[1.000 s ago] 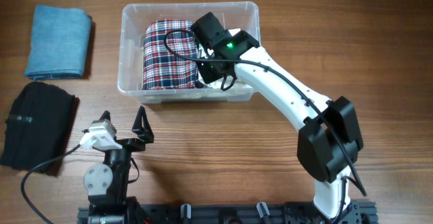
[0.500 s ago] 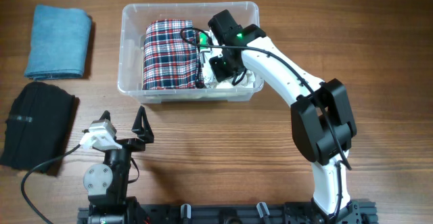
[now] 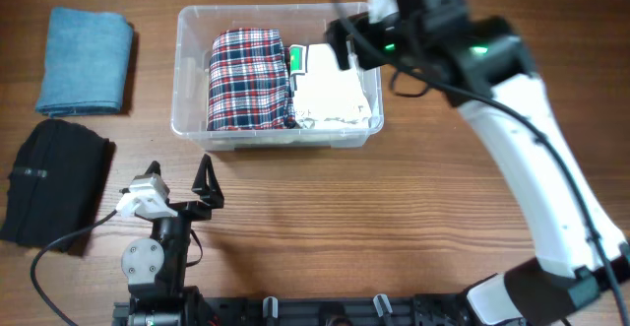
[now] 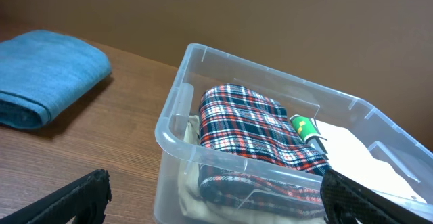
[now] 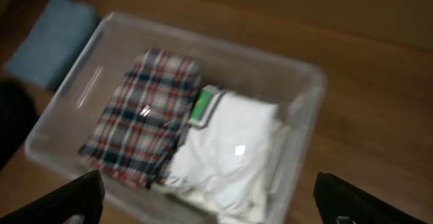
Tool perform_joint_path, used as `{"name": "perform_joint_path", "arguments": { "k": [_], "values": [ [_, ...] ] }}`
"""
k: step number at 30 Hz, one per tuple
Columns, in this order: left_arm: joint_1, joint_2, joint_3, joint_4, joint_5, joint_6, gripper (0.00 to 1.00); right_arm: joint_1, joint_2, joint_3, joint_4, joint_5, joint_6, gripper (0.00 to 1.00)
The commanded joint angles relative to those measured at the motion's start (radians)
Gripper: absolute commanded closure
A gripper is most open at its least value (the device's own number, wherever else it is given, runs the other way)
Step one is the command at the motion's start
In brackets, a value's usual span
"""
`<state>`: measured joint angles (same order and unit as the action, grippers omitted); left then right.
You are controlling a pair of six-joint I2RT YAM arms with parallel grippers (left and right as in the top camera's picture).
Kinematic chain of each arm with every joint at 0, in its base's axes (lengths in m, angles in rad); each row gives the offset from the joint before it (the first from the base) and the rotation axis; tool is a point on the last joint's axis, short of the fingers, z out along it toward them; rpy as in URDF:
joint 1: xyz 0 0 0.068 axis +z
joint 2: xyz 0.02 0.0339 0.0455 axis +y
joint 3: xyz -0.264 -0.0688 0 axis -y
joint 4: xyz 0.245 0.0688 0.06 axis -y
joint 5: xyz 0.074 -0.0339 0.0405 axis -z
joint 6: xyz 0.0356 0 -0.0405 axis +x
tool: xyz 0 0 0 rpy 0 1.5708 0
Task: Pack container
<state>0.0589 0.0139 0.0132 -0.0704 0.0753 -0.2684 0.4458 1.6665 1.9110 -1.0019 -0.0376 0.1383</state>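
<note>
The right gripper (image 5: pixel 211 200) has lifted clear of the container (image 3: pixel 276 10) at twelve o'clock, jaws now wide and empty, leaving the white garment (image 3: pixel 335 95) beside the plaid garment (image 3: pixel 246 80). The blue cloth (image 3: pixel 85 58) and black garment (image 3: pixel 54 183) at nine o'clock are unpacked. The left gripper (image 3: pixel 177 183) sits wide open at seven; the right wrist view is blurred.

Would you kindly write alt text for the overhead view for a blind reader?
A clear plastic container on a wooden table holds a folded plaid garment beside a white garment, with the right arm above its right end. A folded blue cloth and a black garment lie to its left.
</note>
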Motion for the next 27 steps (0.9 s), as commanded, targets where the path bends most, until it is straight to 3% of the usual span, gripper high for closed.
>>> {"name": "perform_joint_path", "arguments": {
  "k": [1, 7, 12, 16, 23, 27],
  "values": [
    [-0.005, -0.007, -0.008, -0.001, -0.006, 0.002, 0.00, -0.134, -0.002, 0.003, -0.002, 0.129, 0.105, 0.00],
    [-0.005, -0.007, -0.008, 0.000, -0.006, 0.002, 0.00, -0.409, 0.002, 0.000, -0.015, 0.138, 0.317, 0.00],
    [-0.005, -0.007, -0.008, 0.000, -0.006, 0.002, 0.00, -0.596, 0.002, -0.002, -0.048, 0.135, 0.366, 0.00],
    [-0.005, -0.007, -0.008, 0.000, -0.005, -0.003, 0.00, -0.640, 0.003, -0.002, -0.064, 0.135, 0.366, 0.00],
    [-0.005, -0.007, -0.008, 0.014, 0.072, -0.213, 0.00, -0.640, 0.003, -0.002, -0.064, 0.135, 0.366, 0.00],
    [-0.004, -0.006, 0.083, -0.021, 0.140, -0.167, 0.00, -0.640, 0.003, -0.002, -0.064, 0.135, 0.365, 0.00]
  ]
}}
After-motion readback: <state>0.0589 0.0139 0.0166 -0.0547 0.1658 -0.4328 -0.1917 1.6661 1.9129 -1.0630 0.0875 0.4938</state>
